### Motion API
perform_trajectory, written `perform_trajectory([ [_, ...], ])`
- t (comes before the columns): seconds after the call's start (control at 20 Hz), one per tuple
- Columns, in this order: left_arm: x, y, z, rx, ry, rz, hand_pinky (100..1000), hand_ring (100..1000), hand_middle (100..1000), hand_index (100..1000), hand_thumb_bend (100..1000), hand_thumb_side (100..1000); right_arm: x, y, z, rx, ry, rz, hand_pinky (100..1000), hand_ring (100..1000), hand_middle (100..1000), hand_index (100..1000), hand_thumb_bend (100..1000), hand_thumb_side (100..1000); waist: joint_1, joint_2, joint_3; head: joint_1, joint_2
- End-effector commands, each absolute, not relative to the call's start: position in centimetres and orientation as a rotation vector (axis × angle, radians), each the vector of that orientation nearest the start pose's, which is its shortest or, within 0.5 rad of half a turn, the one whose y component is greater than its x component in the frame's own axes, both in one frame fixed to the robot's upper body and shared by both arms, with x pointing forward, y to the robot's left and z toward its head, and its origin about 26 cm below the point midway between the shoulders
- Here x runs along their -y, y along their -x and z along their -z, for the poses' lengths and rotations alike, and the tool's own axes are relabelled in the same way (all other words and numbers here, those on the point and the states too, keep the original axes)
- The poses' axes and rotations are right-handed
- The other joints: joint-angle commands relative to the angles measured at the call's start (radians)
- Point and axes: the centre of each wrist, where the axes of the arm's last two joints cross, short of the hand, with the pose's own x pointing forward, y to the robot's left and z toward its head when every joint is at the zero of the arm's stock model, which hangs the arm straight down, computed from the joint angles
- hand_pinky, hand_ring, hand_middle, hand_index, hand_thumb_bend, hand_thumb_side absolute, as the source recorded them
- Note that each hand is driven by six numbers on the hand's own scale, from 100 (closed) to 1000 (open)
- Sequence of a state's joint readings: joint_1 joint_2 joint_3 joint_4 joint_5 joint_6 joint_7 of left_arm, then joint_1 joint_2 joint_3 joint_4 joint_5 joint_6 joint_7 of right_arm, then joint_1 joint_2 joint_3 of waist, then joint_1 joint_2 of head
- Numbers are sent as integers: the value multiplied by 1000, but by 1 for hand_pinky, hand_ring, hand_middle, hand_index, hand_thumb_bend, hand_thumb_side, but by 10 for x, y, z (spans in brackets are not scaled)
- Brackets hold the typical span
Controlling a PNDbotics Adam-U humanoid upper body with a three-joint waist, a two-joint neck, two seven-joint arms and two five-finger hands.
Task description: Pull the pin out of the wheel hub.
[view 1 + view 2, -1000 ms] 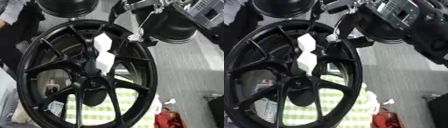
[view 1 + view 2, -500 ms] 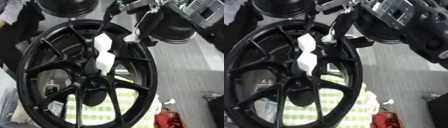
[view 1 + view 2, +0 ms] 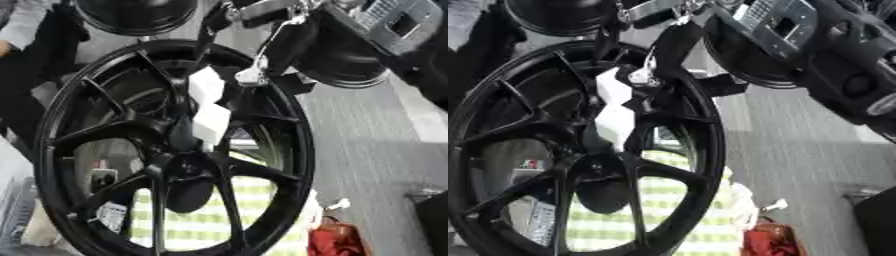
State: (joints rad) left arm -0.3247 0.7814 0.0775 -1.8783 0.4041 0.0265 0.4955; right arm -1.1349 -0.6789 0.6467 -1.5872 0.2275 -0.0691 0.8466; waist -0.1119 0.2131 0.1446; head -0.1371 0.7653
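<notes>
- Right hand [image 3: 658,55] comes in from the upper right, over the wheel's [image 3: 96,135] top rim; I cannot tell how its fingers stand
- White pin [image 3: 208,107] sits just below the hand, above the hub [image 3: 184,167]
- Red thing [image 3: 332,240] well below

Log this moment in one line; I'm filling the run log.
right hand: over wheel hub rim, fingers unclear | white pieces: on spokes | left hand: not in view

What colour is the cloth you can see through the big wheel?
The cloth behind the black wheel is light green and white checked, seen best in the left eye view.
</notes>
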Motion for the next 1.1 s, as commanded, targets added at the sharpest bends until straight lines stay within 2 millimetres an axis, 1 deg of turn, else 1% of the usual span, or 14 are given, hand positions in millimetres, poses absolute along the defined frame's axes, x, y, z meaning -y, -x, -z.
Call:
perform_trajectory([
  [0.05, -353, -305, -263, 2240, -484, -65, 819, 738, 670, 755, 259, 693, 150, -376, -332, -1950, -482, 2952, 936, 904, 807, 831, 180, 484, 7, -13, 3, -4, 5],
  [0.2, -353, -305, -263, 2237, -481, -70, 819, 738, 670, 755, 255, 696, 149, -378, -329, -1937, -477, 2962, 936, 907, 813, 848, 182, 483, 4, -8, 7, -4, 5],
  [0.35, -353, -306, -263, 2236, -477, -72, 820, 738, 670, 755, 255, 697, 150, -380, -326, -1928, -459, 2975, 941, 929, 844, 866, 146, 523, 2, -4, 11, -4, 5],
  [0.5, -353, -306, -263, 2237, -473, -75, 820, 738, 670, 755, 255, 698, 151, -383, -325, -1919, -453, 2988, 944, 938, 853, 871, 144, 532, 0, 0, 13, -5, 5],
  [0.65, -352, -306, -264, 2239, -469, -75, 821, 739, 670, 754, 252, 700, 151, -385, -324, -1924, -455, 2987, 945, 944, 876, 880, 143, 526, -1, 6, 17, -7, 5],
  [1.0, -352, -306, -264, 2241, -466, -80, 822, 739, 670, 754, 248, 704, 154, -391, -320, -1921, -469, 2999, 944, 947, 883, 881, 151, 526, -6, 18, 23, -9, 5],
  [1.1, -352, -306, -264, 2241, -466, -81, 823, 739, 670, 754, 247, 705, 159, -391, -317, -1909, -471, 3008, 945, 946, 881, 880, 158, 518, -8, 22, 25, -8, 5],
])
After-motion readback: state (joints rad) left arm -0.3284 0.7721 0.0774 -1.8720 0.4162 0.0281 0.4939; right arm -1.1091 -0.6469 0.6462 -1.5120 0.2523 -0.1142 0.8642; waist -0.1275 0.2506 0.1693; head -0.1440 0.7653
